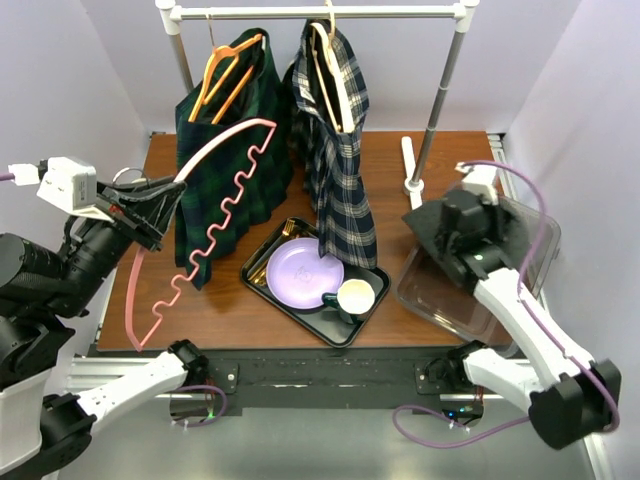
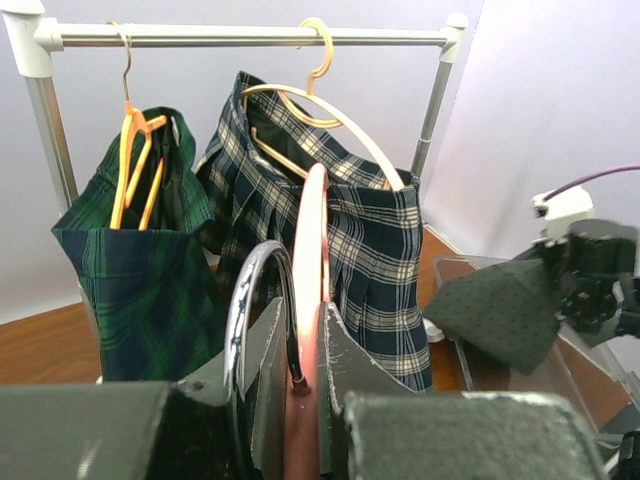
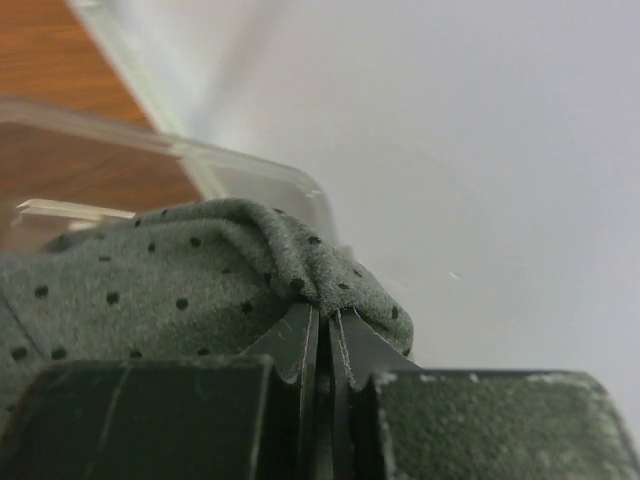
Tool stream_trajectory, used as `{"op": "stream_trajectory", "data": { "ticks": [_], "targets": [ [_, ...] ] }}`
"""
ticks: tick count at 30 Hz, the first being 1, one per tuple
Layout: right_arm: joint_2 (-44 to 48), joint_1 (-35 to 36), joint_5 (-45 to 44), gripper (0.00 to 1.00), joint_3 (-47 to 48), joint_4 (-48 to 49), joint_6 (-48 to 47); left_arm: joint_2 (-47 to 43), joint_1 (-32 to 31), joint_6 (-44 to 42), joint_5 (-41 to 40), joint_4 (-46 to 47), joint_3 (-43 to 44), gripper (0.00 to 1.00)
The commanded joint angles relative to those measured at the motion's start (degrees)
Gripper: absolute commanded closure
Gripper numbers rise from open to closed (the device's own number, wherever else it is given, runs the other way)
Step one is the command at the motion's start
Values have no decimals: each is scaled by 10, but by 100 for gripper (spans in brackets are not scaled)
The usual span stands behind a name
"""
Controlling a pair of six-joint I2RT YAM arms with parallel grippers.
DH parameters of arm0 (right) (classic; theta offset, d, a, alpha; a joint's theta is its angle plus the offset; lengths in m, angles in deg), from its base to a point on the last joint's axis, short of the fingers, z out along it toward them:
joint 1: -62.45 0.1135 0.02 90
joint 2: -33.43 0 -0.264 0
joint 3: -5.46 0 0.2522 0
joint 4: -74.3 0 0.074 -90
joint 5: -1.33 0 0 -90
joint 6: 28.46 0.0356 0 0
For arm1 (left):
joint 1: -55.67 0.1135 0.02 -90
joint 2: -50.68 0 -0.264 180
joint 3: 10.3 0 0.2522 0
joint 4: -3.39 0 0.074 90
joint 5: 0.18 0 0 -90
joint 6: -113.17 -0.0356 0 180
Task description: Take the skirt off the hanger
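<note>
The skirt (image 1: 432,226), a dark grey cloth with black dots, is off any hanger and is held up at about 3 o'clock above the table (image 1: 215,312), bunched up over the clear plastic bin (image 1: 440,302). The right gripper (image 3: 325,322) is clenched on a fold of it, jaws pressed together with the fabric humped over their tips. In the right wrist view the bin's clear rim shows just behind the cloth.

At 9 o'clock the left gripper (image 2: 308,326) is clamped on the pink hanger (image 2: 311,250), which carries no garment. Its arc rises toward 12 o'clock, and its wavy lower bar slants back down toward 7 o'clock, crossing in front of the green plaid skirt (image 1: 250,110) in the top view. A curved metal hook (image 2: 245,300) sits just beside the left finger.

The rack's rail (image 1: 320,12) spans 12 o'clock. On it hang the green plaid skirt on an orange hanger (image 1: 225,70) and, to its right, a navy and white plaid skirt (image 1: 345,190) on a cream hanger (image 1: 330,70), its hem reaching down to the tray.

Between the two arms, near the middle toward 6 o'clock, lies a black tray (image 1: 300,315) with a purple plate (image 1: 300,272), a cup (image 1: 355,297) and gold cutlery (image 1: 282,238). The rack's right post and white foot (image 1: 410,165) stand between the hanging skirts and the bin
</note>
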Motion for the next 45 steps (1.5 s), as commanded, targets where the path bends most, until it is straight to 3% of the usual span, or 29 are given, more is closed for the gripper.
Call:
{"op": "stream_trajectory", "data": {
  "ticks": [1,3,6,10,16,25,27,29,31,32,35,42,45],
  "targets": [
    [67,-25,-42,100,53,28,-2,5,2,-5,16,27,31,100],
    [69,-26,-30,100,62,20,-8,1,2,-3,20,25,31,100],
    [55,-26,9,100,63,-44,59,-9,2,-1,17,28,24,100],
    [30,-25,130,100,44,-132,231,-6,2,-4,17,21,30,100],
    [52,-25,323,100,-44,-49,329,4,2,-8,17,10,45,100],
    [21,-26,306,100,-114,-64,469,-1,2,-24,16,7,34,100],
    [21,-26,336,81,-113,-62,458,4,2,-35,29,4,34,100],
    [18,-25,340,53,-67,-97,439,7,2,-39,59,5,32,100],
    [21,-25,341,43,0,-157,417,8,2,-45,100,6,26,100],
    [29,-25,346,33,20,-168,403,7,2,-46,112,8,23,100],
    [35,-25,428,17,96,-204,347,3,2,-46,157,10,8,100],
    [51,-25,646,13,287,-308,264,7,2,-52,213,-21,1,100],
    [61,-26,801,11,355,-315,223,9,2,-55,247,-34,-1,100]
  ]
}}
